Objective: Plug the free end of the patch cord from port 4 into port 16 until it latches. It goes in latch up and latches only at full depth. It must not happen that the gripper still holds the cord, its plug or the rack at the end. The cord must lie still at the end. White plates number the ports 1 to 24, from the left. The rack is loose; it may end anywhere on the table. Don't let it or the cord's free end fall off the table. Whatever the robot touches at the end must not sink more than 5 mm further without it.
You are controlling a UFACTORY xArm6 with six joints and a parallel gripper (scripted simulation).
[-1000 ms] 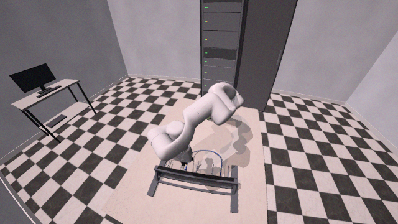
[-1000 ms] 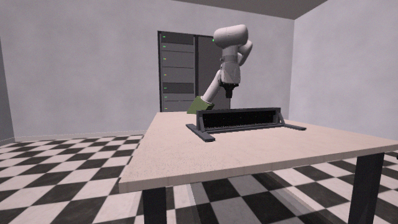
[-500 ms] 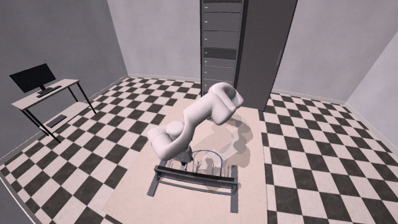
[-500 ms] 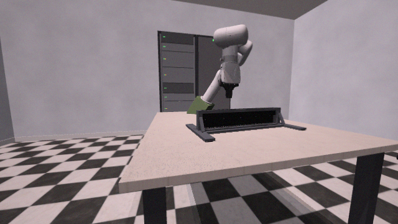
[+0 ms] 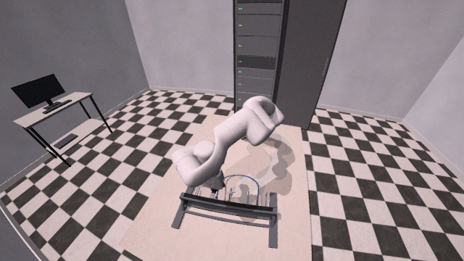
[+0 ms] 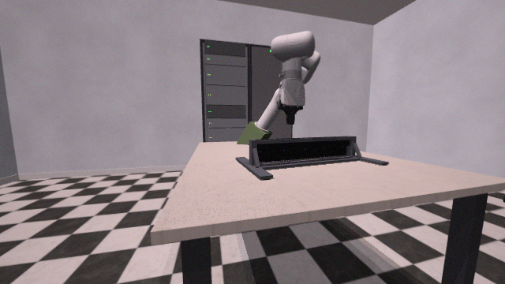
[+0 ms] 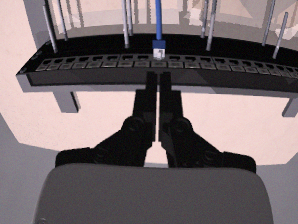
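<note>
In the top view, a monitor is held up by a desk at the far left, well apart from the worktop. Next, the tool is pressed together, with nothing pinched, above the rack. Near its fingertips, the blue plug is seen at the port row; its port number and depth cannot be told. Thin rods are spaced along both sides of it. Rightward, the blue cord is arched behind the rack.
</note>
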